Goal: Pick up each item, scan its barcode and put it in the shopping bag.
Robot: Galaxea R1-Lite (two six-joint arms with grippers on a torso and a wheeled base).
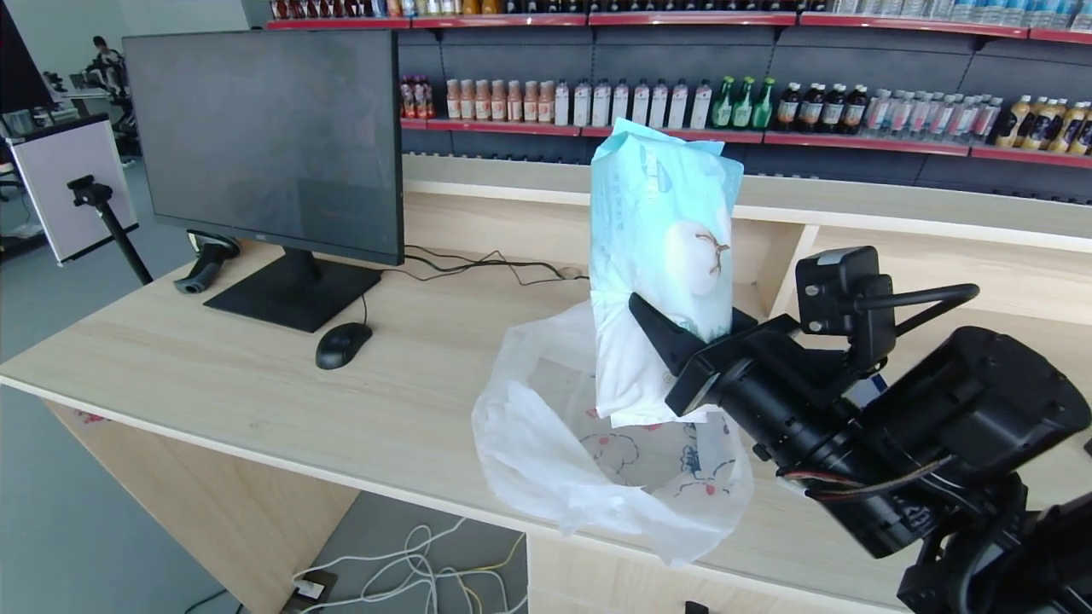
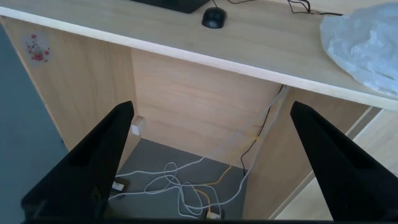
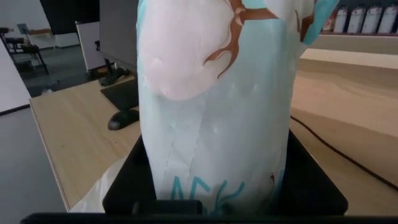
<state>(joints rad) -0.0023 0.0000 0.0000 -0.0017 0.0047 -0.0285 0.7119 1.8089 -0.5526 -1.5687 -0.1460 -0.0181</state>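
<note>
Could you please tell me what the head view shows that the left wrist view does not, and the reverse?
Only the head view: the tissue pack, held upright by the right gripper over the open shopping bag, the handheld scanner and the bottle shelves. Only the left wrist view: the left gripper, fingers spread open, low before the recess under the desk. Both: the mouse, the desk top, part of the shopping bag and the white cables on the floor.
</note>
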